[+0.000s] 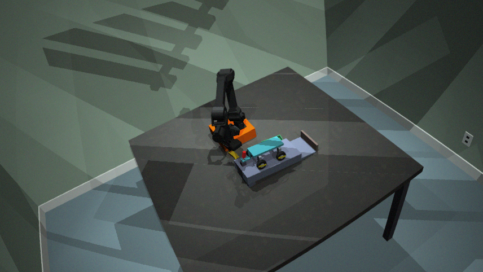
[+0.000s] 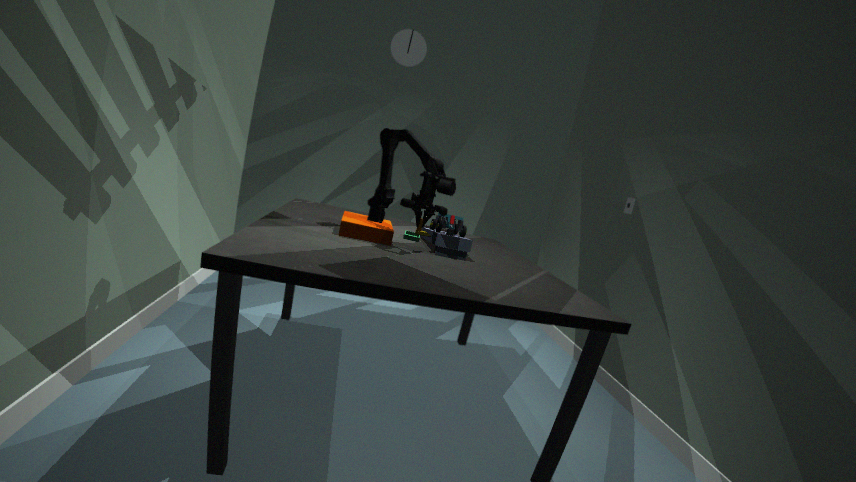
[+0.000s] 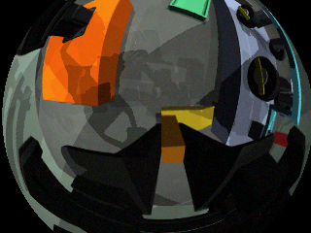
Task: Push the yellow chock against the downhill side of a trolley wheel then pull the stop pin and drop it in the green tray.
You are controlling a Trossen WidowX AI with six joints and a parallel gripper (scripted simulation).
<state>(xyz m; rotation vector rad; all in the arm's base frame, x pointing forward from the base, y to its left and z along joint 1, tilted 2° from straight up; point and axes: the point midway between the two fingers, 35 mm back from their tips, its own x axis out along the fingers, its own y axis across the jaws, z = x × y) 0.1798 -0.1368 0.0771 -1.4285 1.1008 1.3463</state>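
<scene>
"State of the gripper (image 1: 229, 149) (image 2: 421, 226) (image 3: 170, 127)?"

"Clamped on the orange handle (image 3: 173, 152) of the yellow chock (image 1: 233, 154) (image 2: 422, 232) (image 3: 191, 116). In the wrist view the yellow part projects from the fingers towards the ramp (image 1: 273, 170) (image 2: 452, 242) (image 3: 245, 58), its long side roughly across the ramp's length."

"Location of the chock?"

"Just off the uphill end, on the arm's side of the ramp. Contact with the ramp cannot be confirmed."

"Next item outward?"

"The red-headed stop pin (image 1: 244, 154) (image 2: 452, 220) (image 3: 281, 139), in place at the uphill end. Past it stands the trolley (image 1: 265, 145) (image 3: 295, 73), on the ramp. The near-side uphill wheel (image 3: 252, 80) is the closest wheel on the arm's side."

"Governing relation?"

"The chock is uphill of that wheel; its required seat is on the downhill side. In my judgement the move must carry it up to ramp height, along the slope past the wheel, then back uphill against the tyre. A knock to pin or trolley is the chief risk."

"Farther off?"

"The green tray (image 1: 280, 137) (image 2: 411, 237) (image 3: 191, 7), beside the ramp and farther downhill; last, the brown end board (image 1: 309, 140) at the foot. Pin removal should wait for the chock."
</scene>
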